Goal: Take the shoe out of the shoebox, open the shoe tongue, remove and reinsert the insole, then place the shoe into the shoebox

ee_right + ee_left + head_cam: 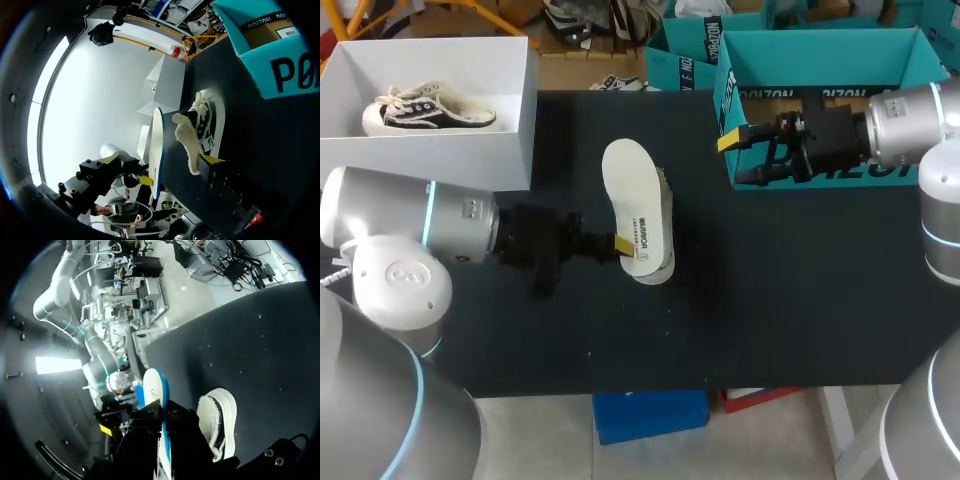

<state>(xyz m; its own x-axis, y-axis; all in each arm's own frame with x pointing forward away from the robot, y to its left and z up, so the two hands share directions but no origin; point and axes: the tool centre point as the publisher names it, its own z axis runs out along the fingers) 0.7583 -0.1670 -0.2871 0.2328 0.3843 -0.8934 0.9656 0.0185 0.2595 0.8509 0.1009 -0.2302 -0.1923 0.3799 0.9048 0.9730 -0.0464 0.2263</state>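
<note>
The insole (638,205) held over the shoe (205,120)
My left hand (620,245) pinches it; shoe lies on the table (800,280); right hand (728,141) hangs spread by a teal box (840,50); shoebox (510,110) holds a second shoe (425,112).

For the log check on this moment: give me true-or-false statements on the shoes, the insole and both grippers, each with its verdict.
1. The left gripper is shut on the insole. True.
2. The white shoebox is empty. False: a black-and-white shoe lies in it.
3. A second shoe lies on the table, beside the held insole. True.
4. The right gripper grips that second shoe. False: it is open, by the teal box, apart from the shoe.
</note>
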